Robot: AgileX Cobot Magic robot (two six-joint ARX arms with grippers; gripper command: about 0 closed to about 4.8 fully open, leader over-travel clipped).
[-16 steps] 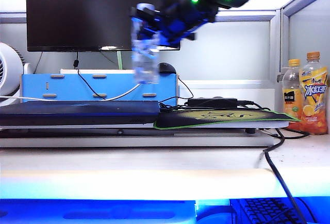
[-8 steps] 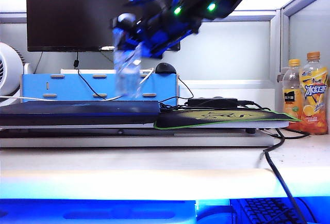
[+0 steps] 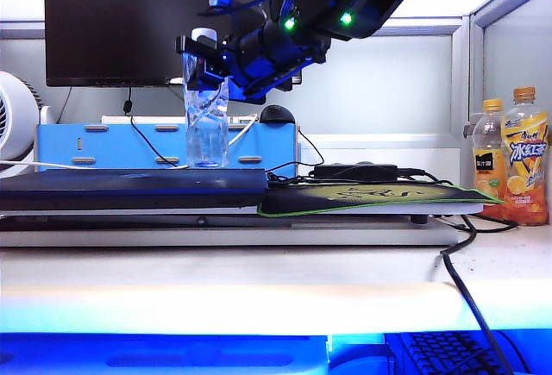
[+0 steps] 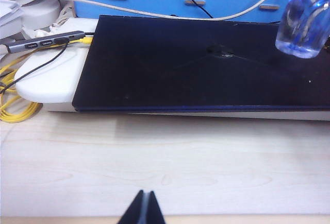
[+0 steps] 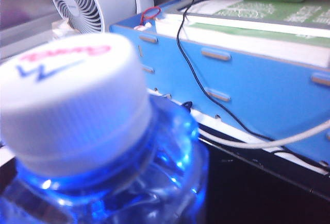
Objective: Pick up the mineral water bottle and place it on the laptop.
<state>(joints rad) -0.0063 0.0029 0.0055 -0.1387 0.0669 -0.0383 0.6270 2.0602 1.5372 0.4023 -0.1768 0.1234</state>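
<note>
The laptop (image 3: 129, 187) lies flat and wide, so there is room to spare. The bottle (image 3: 207, 108) stands upright with its base at, or just above, the lid near the back right. The right gripper (image 3: 207, 63) clamps its upper part; best settle it straight down, then release without tipping it. The left gripper (image 4: 143, 208) rests closed, well clear of the laptop.

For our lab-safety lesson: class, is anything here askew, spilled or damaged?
Nothing is spilled or damaged. The mineral water bottle stands upright at the laptop lid, capped, gripped by the right gripper. The left gripper rests shut over the bare desk.
</note>
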